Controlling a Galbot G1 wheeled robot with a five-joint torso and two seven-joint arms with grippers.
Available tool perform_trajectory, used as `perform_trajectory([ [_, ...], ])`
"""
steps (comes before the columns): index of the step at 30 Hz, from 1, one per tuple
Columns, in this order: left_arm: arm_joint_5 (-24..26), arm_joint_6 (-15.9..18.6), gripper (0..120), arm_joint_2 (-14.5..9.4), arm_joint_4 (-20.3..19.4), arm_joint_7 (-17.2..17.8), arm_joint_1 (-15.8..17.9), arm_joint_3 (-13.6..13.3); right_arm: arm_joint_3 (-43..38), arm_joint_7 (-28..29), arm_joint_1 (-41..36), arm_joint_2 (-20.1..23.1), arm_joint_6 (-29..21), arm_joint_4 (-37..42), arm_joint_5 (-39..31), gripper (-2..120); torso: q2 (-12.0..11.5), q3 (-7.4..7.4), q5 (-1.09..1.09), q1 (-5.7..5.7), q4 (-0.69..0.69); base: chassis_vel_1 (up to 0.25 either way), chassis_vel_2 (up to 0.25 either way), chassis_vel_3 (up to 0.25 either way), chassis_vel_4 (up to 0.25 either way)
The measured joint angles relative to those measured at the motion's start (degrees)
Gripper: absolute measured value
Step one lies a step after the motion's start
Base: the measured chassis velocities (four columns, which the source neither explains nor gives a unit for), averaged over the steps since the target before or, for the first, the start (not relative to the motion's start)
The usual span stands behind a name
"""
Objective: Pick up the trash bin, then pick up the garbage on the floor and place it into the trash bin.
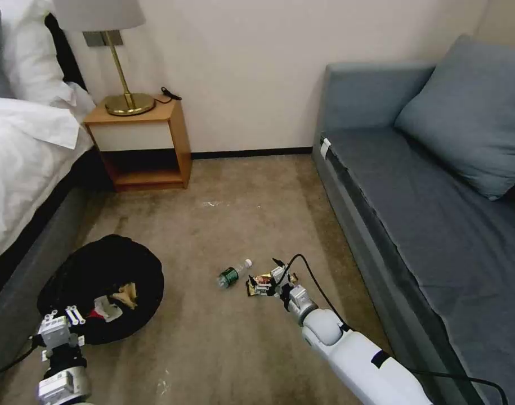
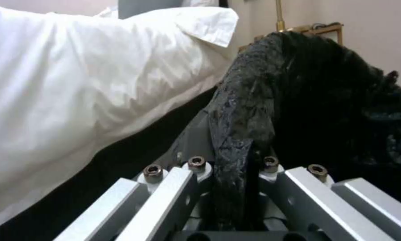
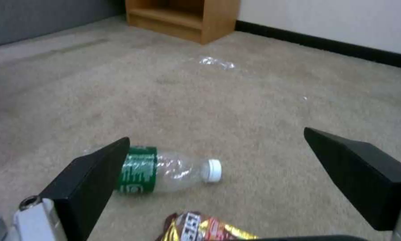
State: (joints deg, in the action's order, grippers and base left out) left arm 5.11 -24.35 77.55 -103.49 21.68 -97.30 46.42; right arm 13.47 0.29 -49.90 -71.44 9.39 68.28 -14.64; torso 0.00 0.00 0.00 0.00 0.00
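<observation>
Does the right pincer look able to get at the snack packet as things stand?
Probably yes. The right pincer hangs open just above the snack packet on bare carpet; the bottle lies beside it, clear of the way.

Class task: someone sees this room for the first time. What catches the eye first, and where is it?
The black-lined trash bin beside the bed, its rim gripped by the left hand, with paper scraps already inside. Then the right hand, open low over the carpet above a snack packet, with a green-labelled bottle lying beside it.
</observation>
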Motion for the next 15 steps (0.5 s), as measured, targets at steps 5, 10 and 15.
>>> perform_trajectory([
  [5,-0.41,-0.01,6,0.17,0.25,0.00,0.11,-0.19,0.01,-0.65,0.12,0.16,0.66,-0.17,-0.47,100,0.00,0.00,0.00,0.00,0.00,-0.073,0.078,0.075,-0.076],
  [10,-0.69,-0.23,6,0.47,0.57,0.00,0.17,-0.23,-0.06,-0.81,-0.19,0.16,0.81,-0.40,-0.46,100,0.00,0.00,0.00,0.00,0.00,-0.078,0.077,0.075,-0.076],
  [15,-0.83,-0.69,6,0.79,0.88,0.00,0.00,-0.25,-0.88,-1.48,-0.66,-0.49,1.62,-1.86,0.49,100,0.00,0.00,0.00,0.00,0.00,-0.098,0.069,0.093,-0.078],
])
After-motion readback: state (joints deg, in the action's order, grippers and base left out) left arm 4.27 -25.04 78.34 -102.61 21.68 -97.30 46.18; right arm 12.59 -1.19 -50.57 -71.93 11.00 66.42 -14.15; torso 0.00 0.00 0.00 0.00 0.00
